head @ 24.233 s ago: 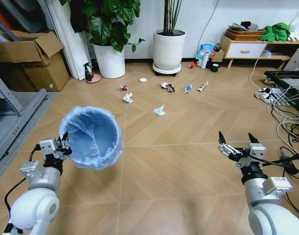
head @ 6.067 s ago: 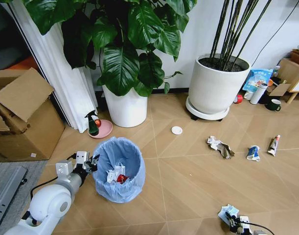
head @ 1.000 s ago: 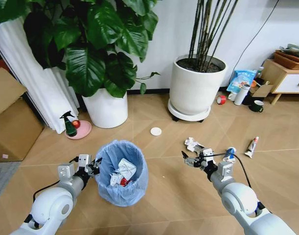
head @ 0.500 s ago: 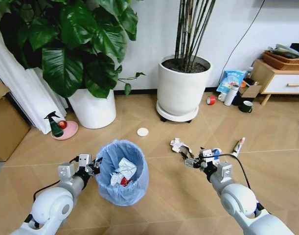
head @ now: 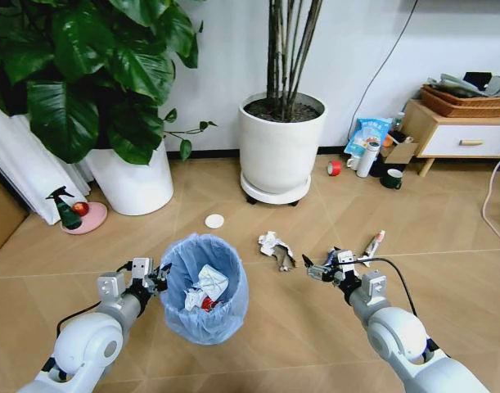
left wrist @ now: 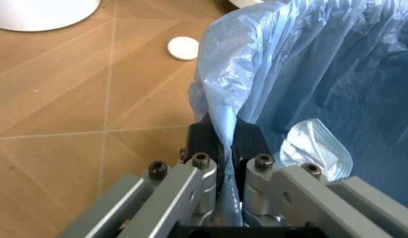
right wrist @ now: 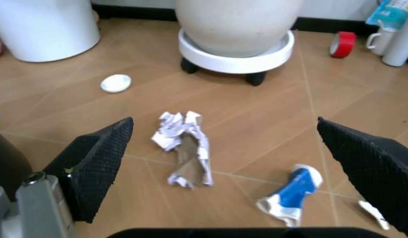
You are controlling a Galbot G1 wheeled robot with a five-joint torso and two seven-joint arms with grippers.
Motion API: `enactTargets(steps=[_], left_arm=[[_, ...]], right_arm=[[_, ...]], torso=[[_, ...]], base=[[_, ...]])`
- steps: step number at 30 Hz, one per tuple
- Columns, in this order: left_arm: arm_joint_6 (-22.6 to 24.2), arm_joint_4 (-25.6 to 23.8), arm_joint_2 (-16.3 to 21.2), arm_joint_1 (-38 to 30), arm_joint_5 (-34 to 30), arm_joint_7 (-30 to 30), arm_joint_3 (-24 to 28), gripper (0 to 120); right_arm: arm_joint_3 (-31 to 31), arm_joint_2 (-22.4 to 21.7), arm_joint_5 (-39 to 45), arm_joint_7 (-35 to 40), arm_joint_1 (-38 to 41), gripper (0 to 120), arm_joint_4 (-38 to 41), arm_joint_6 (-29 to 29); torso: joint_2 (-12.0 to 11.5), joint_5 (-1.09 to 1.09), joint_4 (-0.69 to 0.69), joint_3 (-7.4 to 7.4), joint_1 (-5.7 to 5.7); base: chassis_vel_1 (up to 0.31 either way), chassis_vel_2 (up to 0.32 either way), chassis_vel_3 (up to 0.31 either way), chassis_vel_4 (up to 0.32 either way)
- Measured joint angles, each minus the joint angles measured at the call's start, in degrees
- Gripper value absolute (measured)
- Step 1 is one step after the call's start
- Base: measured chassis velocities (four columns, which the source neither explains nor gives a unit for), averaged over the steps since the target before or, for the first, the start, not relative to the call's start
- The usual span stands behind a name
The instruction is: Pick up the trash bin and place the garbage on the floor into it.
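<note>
The trash bin (head: 207,288), lined with a light-blue bag, hangs just above the floor (head: 258,344). My left gripper (head: 155,278) is shut on the bin's rim (left wrist: 225,130). White paper (left wrist: 318,148) and a red can lie inside. My right gripper (head: 321,265) hovers open over the floor (right wrist: 257,134). Beyond its fingers (right wrist: 98,163) lies a crumpled paper wad (right wrist: 184,148) (head: 274,248). Other garbage lies around it: a white disc lid (head: 214,221) (right wrist: 116,83), a blue-white wrapper (right wrist: 293,191) and a tube (head: 372,243).
Two large white plant pots (head: 281,151) (head: 133,182) stand at the wall. A spray bottle (head: 67,211) sits at the left. A red tape roll (head: 334,167), a bottle (head: 368,157) and a mug (head: 391,178) stand by a wooden side cabinet (head: 462,137).
The whole picture has slid left, so the camera has turned right. Both arms are lower than at first, and the left gripper keeps its hold on the bin.
</note>
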Motion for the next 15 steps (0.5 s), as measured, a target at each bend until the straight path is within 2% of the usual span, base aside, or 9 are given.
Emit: enactTargets(steps=[4,8,15], left_arm=[[0.0,0.0,0.0,0.0,0.0,0.0,0.0,0],[0.0,0.0,0.0,0.1,0.0,0.1,0.0,0],[-0.2,0.1,0.0,0.1,0.0,0.1,-0.1,0]], right_arm=[[-0.4,0.1,-0.2,0.1,0.6,100,-0.7,0.9],[-0.7,0.1,-0.2,0.0,0.8,100,-1.0,1.7],[-1.0,0.1,-0.3,-0.2,0.7,100,-1.2,2.2]], torso=[[0.0,-0.02,0.0,0.0,0.0],[0.0,-0.05,0.01,0.0,0.0],[0.0,-0.04,0.03,-0.01,0.0]], base=[[-0.123,-0.118,0.129,0.122],[-0.025,-0.015,0.015,0.026],[-0.011,0.103,0.02,-0.077]])
